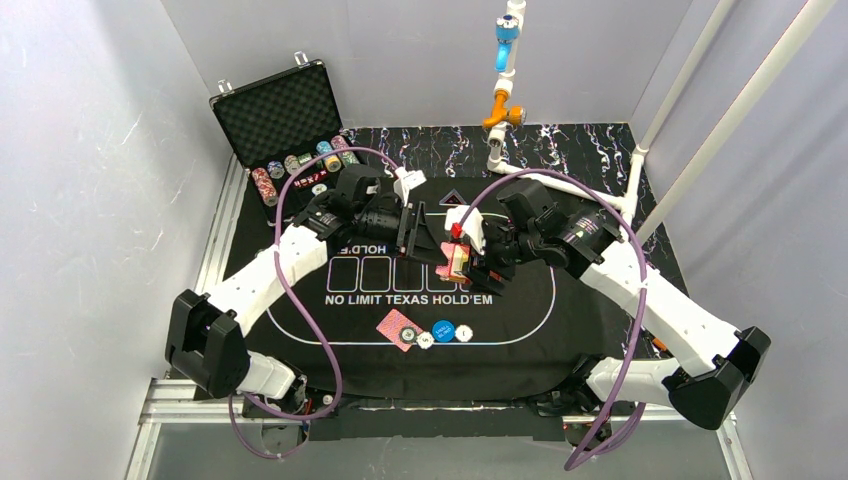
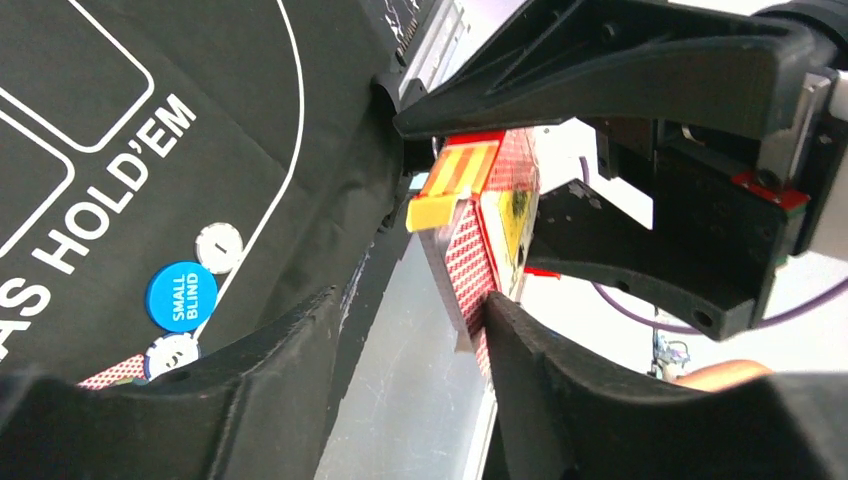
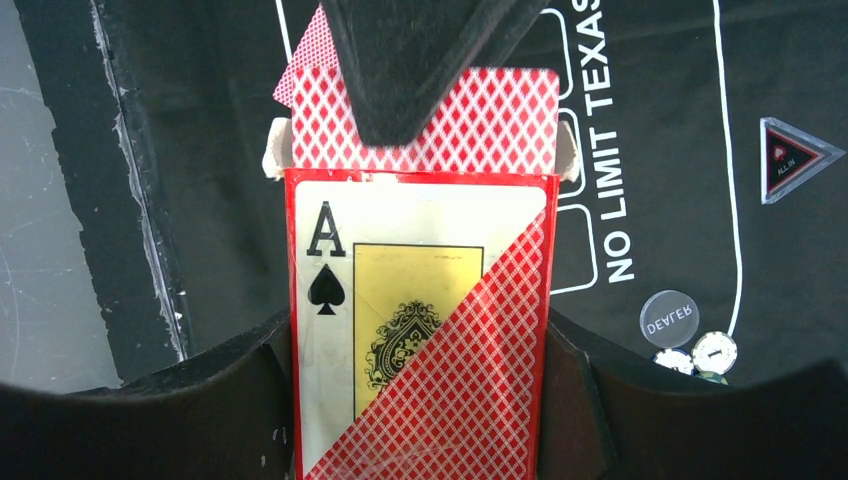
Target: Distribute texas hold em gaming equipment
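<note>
- Sitting at about 10 o'clock on the table, the poker chips (image 1: 290,163) line the front of the open case (image 1: 275,105), right beside the left arm.
- Near 6 o'clock on the mat (image 1: 560,300), some loose cards (image 1: 398,328) lie red backs up. The blue button (image 1: 443,329) and white buttons (image 1: 464,333) sit just beside them toward 3 o'clock.
- The left gripper (image 1: 432,235) is the working hand. Its jaws stand apart, straddling the protruding cards (image 3: 500,120). One finger (image 3: 410,70) lies over their red backs, and a gap shows beside the other, so I judge nothing is pinched yet.
- The deck (image 3: 400,300) hangs above the mat's middle, at 3 o'clock from the left gripper, its cards touching that finger. In the right wrist view its long axis runs 6 to 12, with the open mouth at 12 facing the left fingers.
- The right gripper (image 1: 475,262) is clamped on the deck's long sides, holding it off the mat.
- Judgement: the coming pull should run along that long axis, straight out of the mouth toward the left arm. A sideways tug risks dragging several cards out together.
</note>
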Controlling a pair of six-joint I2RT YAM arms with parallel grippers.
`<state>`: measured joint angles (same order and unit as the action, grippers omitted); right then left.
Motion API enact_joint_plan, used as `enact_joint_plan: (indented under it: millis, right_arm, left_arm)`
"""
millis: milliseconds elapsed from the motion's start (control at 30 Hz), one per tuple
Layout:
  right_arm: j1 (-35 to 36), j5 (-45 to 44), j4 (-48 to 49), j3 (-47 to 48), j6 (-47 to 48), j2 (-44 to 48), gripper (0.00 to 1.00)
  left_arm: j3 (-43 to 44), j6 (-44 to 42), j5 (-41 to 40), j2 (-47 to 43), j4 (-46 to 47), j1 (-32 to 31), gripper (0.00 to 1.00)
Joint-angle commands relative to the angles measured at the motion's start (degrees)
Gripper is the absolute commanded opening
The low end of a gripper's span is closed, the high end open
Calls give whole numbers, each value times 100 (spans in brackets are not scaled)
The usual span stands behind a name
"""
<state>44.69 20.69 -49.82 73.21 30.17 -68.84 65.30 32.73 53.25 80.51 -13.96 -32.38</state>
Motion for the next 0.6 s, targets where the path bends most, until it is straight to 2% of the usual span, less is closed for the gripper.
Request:
enact_joint_plan:
  millis: [0,167,233,300,367,400,500,567]
  right_arm:
    - [20,103,255,69,-20,138,1]
    - [26,58,222,-22,-5,173,1]
    - [27,50,225,-27,-9,137,1]
    - [26,41,238,-13,-21,98,1]
    - [25,41,241,19,-20,43,1]
    - [21,43,249,37,-20,24,1]
    - [29,73,291,76,-36,11,1]
    - [31,94,298,101,-50,14,1]
  left_arm:
    - [-35,-41,200,-159,-247,262,48]
    - [-260,178,579,-439,273,416,34]
    - [-256,254,646,-501,378,417,32]
    - [-263,384,746,-522,574,412,40]
    - [-283,494,742,-529,739,401,59]
    - [-285,512,710,-517,767,371,64]
    - [-257,555,609,-339,719,261,66]
    - [-270,580,517,-217,633,226,63]
